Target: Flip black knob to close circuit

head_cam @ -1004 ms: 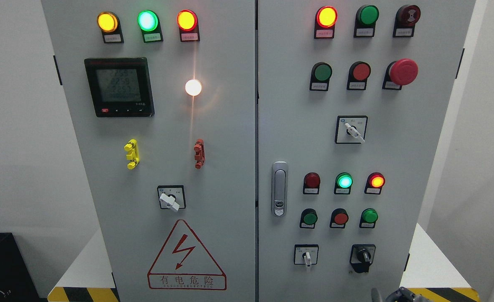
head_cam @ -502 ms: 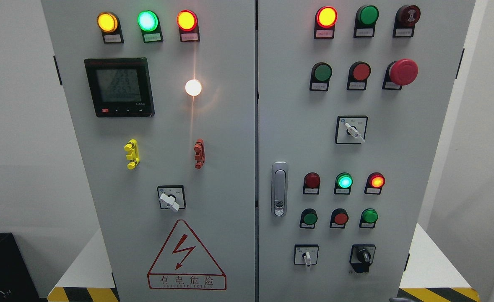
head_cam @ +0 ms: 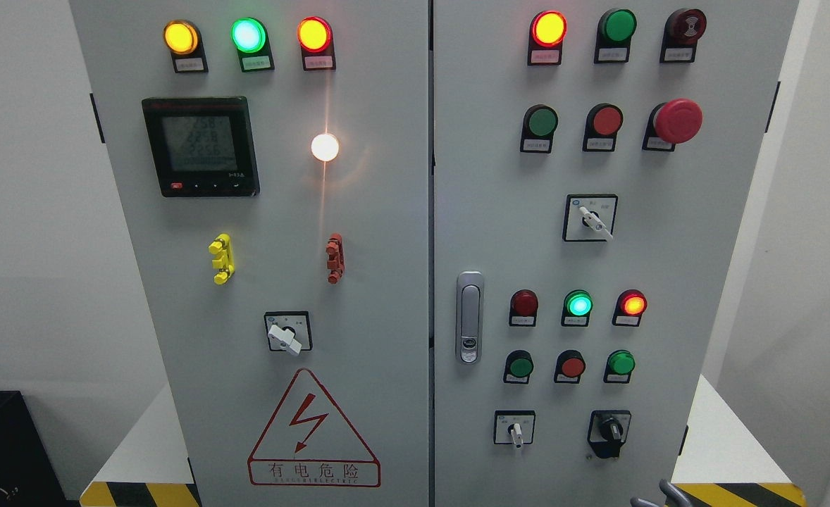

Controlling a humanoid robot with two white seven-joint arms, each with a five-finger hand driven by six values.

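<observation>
The black rotary knob (head_cam: 609, 431) sits at the lower right of the grey cabinet's right door (head_cam: 676, 282), in a black square frame. Its handle points roughly straight down. Only a small grey part of my right hand (head_cam: 658, 495) shows at the picture's bottom edge, below and a little right of the knob and apart from it. My left hand is out of view.
A white lever switch (head_cam: 516, 431) sits left of the knob. Above the knob are green and red push buttons (head_cam: 571, 366) and lit indicator lamps (head_cam: 578, 304). A door latch (head_cam: 468, 317) and a red mushroom stop button (head_cam: 677, 120) are also on this door. A white plinth with a hazard stripe (head_cam: 732, 429) lies below.
My right hand dropped almost out of view at the bottom edge half a second ago, and a small part of it shows again now. The knob has not turned.
</observation>
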